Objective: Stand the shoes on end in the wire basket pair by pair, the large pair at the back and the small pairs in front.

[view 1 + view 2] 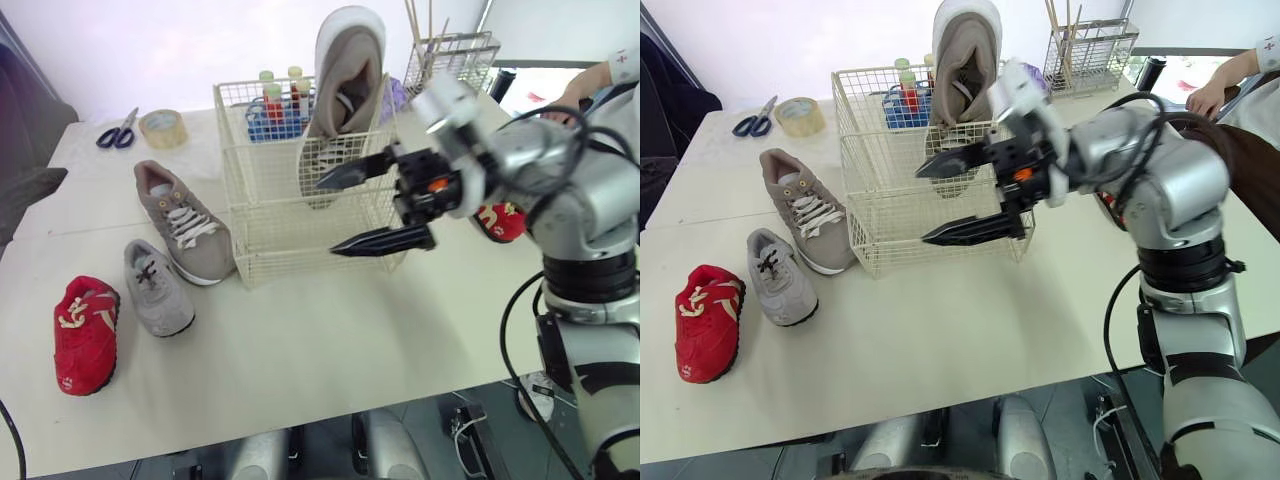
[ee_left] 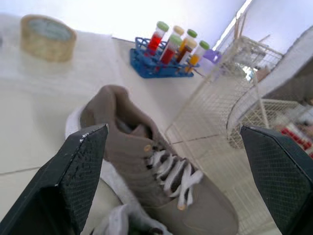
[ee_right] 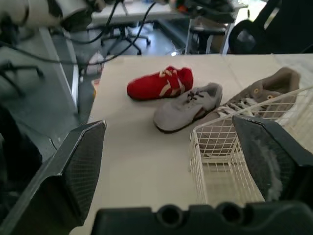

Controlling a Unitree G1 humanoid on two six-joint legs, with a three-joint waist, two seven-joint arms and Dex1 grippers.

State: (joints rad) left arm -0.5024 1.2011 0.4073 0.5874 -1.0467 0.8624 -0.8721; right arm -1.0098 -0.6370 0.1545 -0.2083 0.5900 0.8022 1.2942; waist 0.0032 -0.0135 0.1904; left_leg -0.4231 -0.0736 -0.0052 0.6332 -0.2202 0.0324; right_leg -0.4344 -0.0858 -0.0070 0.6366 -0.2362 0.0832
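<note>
Standing upright in the boxy wire-mesh basket point(image 1: 262, 240); one white-soled taupe shoe point(image 1: 347, 70).

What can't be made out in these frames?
- Second red shoe, head views: mostly hidden behind the right gripper and its arm.
- Large shoe standing in the wire basket: the lower end is masked by mesh and gripper.
- Person's arm, top right: cut off by the edge.

— What does the right arm point(image 1: 1165, 190) by the wire basket point(image 1: 880, 215) look like?
— Silver rounded shells, black joint rings, looping black cables point(image 1: 1107, 310), tapered black fingers point(image 1: 385, 238), an orange dot point(image 1: 437, 184).
</note>
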